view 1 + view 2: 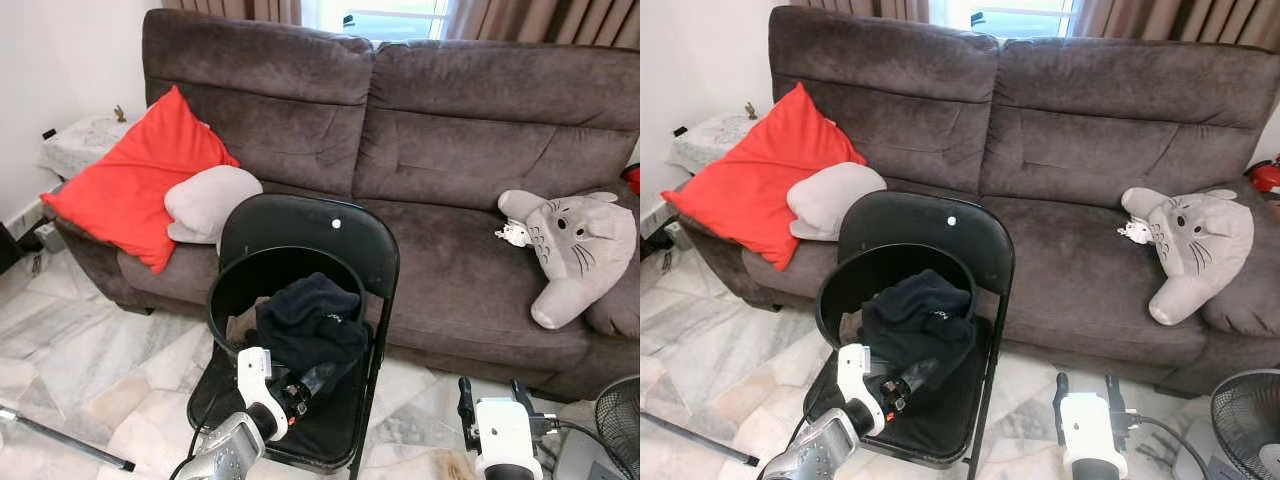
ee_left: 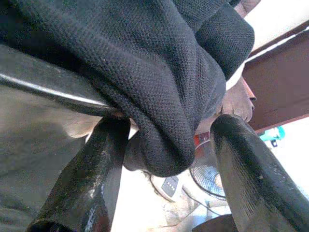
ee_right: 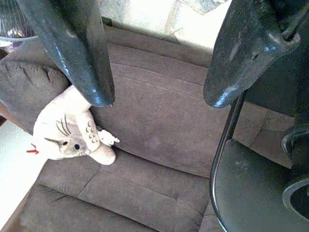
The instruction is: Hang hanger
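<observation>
1. Left wrist view: left gripper (image 2: pixel 166 159) jaws spread around a fold of dark garment (image 1: pixel 305 325); hanger hidden, not made out.
2. Right gripper (image 3: pixel 159 99) jaws apart, empty.
3. Garment in black basket (image 1: pixel 225 295) on folding chair (image 1: pixel 310 225), marble floor (image 1: pixel 70 350).
4. Beyond, brown sofa (image 1: pixel 450 130).

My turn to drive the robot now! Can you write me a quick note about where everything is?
Left gripper: open, its fingers either side of the dark garment in the black basket on the folding chair.
Right gripper: open, holding nothing, low beside the chair, facing the sofa.
I can't make out a hanger.
Done: nothing hung yet.
Left: grip, lift, hang.
</observation>
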Available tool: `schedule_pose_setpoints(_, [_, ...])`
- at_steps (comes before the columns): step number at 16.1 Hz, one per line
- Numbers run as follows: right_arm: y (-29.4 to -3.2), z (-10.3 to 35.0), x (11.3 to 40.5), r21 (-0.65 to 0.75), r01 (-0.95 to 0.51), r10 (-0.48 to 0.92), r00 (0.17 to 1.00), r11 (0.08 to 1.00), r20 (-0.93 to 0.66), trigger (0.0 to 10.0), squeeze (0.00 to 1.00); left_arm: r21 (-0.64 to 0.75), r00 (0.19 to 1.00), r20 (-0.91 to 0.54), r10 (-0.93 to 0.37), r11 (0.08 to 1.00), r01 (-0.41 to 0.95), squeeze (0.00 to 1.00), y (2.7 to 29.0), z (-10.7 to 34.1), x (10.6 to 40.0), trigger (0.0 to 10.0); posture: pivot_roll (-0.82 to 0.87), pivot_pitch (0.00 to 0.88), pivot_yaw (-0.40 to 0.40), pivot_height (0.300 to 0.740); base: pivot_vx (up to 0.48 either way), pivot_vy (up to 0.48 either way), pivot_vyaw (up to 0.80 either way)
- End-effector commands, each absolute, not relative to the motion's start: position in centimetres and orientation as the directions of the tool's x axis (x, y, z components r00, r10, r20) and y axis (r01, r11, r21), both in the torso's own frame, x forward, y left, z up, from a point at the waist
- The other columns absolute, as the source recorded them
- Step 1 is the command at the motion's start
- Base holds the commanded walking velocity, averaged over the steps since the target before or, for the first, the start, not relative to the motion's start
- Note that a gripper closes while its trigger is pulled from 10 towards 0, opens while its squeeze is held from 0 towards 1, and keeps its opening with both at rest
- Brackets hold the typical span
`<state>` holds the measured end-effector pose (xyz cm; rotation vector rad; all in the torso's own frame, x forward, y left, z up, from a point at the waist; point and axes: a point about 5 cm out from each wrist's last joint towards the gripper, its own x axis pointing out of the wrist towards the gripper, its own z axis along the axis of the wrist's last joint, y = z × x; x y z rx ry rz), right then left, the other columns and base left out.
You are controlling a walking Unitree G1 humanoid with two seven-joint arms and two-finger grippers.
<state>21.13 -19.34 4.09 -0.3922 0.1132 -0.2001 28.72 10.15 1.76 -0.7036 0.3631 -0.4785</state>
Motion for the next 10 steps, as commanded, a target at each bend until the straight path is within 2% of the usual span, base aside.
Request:
schedule_pose_setpoints(1, [-19.41,4.12,21.14,-0.394,0.166,-0.211,0.975,0.904,-0.074,10.0,0.0,-0.694,0.845,-0.155,-0.511,0.665,0.275,0.0,10.29,1.71,28.91,3.1,-0.08,0.052,-0.002,0.74,0.0,0.0,0.0])
schedule_pose_setpoints(2, [-19.46,4.13,21.18,-0.395,0.166,-0.211,0.975,0.904,-0.074,10.0,0.0,-0.696,0.848,-0.152,-0.507,0.664,0.272,0.0,10.35,1.7,28.93,0.0,-0.08,0.051,-0.004,0.74,0.0,0.0,0.0])
schedule_pose_setpoints(10, [-19.39,4.07,21.22,-0.395,0.158,-0.205,0.976,0.905,-0.078,10.0,0.0,-0.682,0.832,-0.15,-0.534,0.665,0.304,0.0,10.6,1.47,28.7,0.0,-0.08,0.05,-0.006,0.74,0.0,0.0,0.0])
